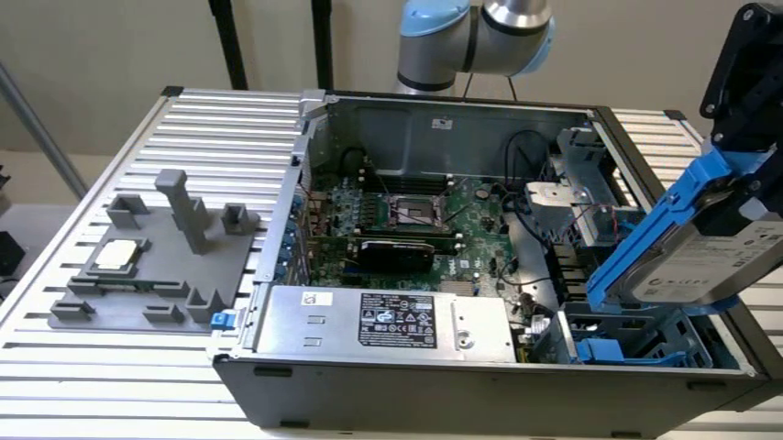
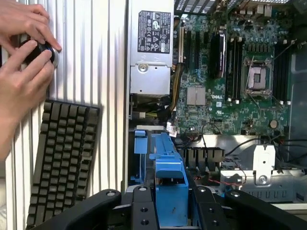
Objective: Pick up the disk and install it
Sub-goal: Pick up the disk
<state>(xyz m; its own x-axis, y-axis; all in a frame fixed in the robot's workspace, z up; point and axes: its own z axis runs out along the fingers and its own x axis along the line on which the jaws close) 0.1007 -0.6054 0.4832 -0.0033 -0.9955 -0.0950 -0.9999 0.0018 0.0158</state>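
The disk (image 1: 716, 261) is a silver-grey hard drive with a white label, clipped in a bright blue carrier frame (image 1: 655, 229). It hangs tilted above the open computer case (image 1: 490, 376), at the exterior view's right. My black gripper (image 1: 749, 197) is shut on its upper end. Directly below the disk is the drive bay (image 1: 630, 344), which holds a blue plastic part. In the wrist view the blue carrier (image 2: 170, 184) sits between my gripper's (image 2: 170, 206) black fingers (image 2: 139, 211), with the case interior beyond it.
Inside the case lie the silver power supply box (image 1: 380, 321) and the green motherboard (image 1: 404, 220). A grey fixture (image 1: 159, 275) with a small processor chip (image 1: 116, 255) stands on the slatted table. A person's hands (image 2: 24, 57) work a round knob beside a black keyboard (image 2: 62, 158).
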